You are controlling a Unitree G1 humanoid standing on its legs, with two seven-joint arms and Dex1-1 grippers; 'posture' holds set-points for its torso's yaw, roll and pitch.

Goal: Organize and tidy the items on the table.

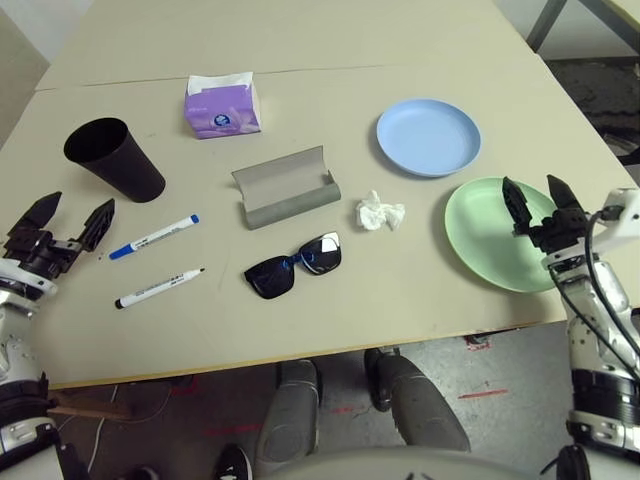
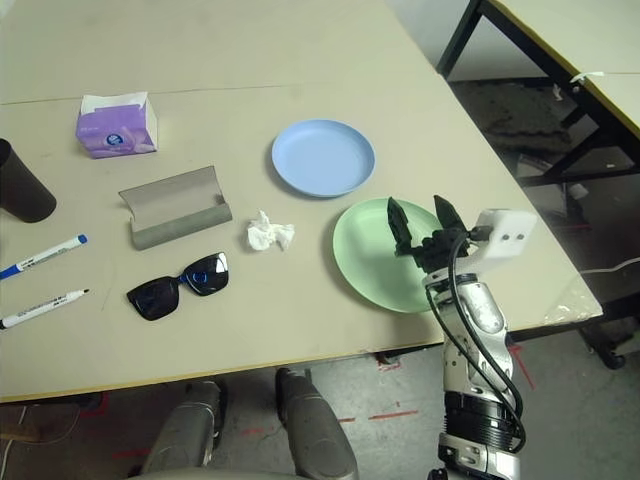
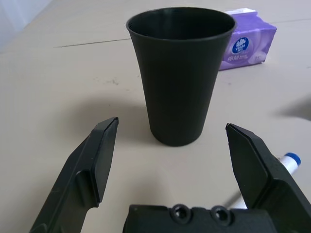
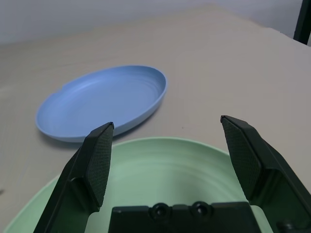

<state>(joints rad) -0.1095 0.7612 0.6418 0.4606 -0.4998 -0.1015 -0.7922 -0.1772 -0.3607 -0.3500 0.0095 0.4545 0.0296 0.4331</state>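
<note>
Nothing tidied yet: sunglasses (image 1: 293, 267), case (image 1: 287, 187), pens (image 1: 154, 237), tissue (image 1: 379, 213), plates (image 1: 428, 136), cup (image 1: 114, 158) lie scattered on table (image 1: 300, 40). Left gripper (image 1: 58, 228) and right gripper (image 1: 537, 203): jaws apart, empty.

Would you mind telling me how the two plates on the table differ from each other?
The light-blue plate is blue and lies farther from the robot; the light-green plate is green and lies nearer, by the table edge. The right gripper hovers open over the light-green plate, while nothing is over the light-blue plate. Both are round, shallow, empty and lie flat, apart from each other.
</note>
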